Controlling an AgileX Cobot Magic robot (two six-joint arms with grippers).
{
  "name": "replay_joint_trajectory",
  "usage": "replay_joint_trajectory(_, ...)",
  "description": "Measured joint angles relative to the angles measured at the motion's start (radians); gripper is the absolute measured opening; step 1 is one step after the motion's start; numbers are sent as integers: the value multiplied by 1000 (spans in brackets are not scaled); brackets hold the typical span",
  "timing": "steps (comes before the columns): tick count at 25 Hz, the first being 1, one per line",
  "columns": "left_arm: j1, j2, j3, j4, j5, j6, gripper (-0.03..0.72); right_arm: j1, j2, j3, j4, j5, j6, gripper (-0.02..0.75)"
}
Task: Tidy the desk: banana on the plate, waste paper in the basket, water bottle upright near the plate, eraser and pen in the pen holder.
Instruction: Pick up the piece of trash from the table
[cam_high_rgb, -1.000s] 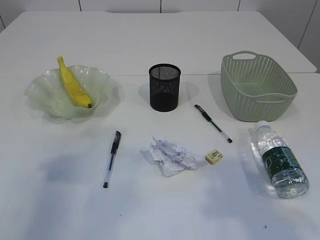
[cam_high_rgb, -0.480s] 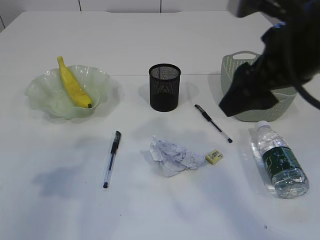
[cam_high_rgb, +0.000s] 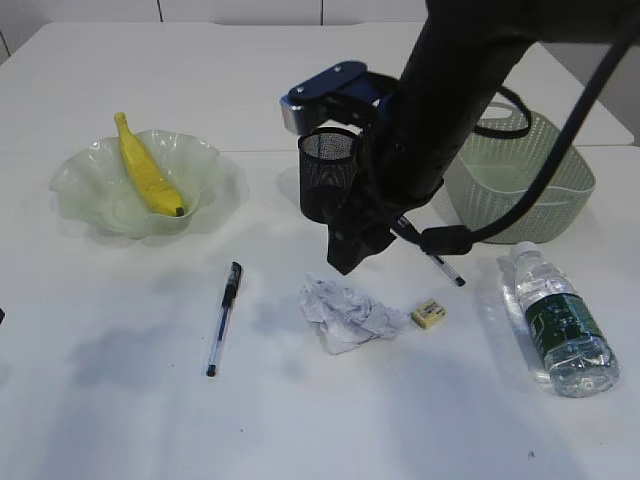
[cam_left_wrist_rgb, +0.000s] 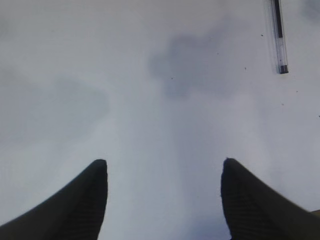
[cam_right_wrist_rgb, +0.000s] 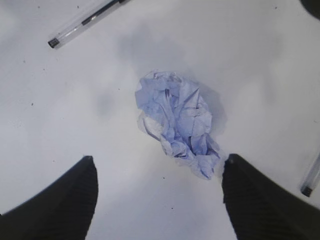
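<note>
The yellow banana (cam_high_rgb: 148, 178) lies on the pale green glass plate (cam_high_rgb: 85, 195) at the left. Crumpled waste paper (cam_high_rgb: 348, 312) (cam_right_wrist_rgb: 177, 117) sits mid-table, with the yellow eraser (cam_high_rgb: 428, 313) to its right. One pen (cam_high_rgb: 223, 316) (cam_left_wrist_rgb: 277, 35) lies left of the paper. Another pen (cam_high_rgb: 443, 264) lies by the black mesh pen holder (cam_high_rgb: 322, 165), partly behind my right arm. The water bottle (cam_high_rgb: 560, 325) lies on its side at the right. My right gripper (cam_high_rgb: 343, 262) (cam_right_wrist_rgb: 159, 157) hovers open high above the paper, holding nothing. My left gripper (cam_left_wrist_rgb: 164, 160) is open over bare table.
The green woven basket (cam_high_rgb: 545, 195) stands at the back right, partly behind my right arm, which crosses over the pen holder. In the right wrist view a pen (cam_right_wrist_rgb: 85, 22) lies beyond the paper and another pen's tip (cam_right_wrist_rgb: 311, 182) shows at the right edge.
My right arm has swung in from the upper right across the basket and pen holder, and its gripper now hangs over the waste paper. The table objects have not moved.
</note>
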Motion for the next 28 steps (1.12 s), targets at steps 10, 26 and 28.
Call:
replay_joint_trajectory(10,0,0,0,0,0,2,505,6,133,-6,0,-12,-121,580)
replay_joint_trajectory(26,0,0,0,0,0,2,501,6,263,-8,0,-116,-130,566)
replay_joint_trajectory(28,0,0,0,0,0,2,499,6,270,-8,0,-126,-126,514)
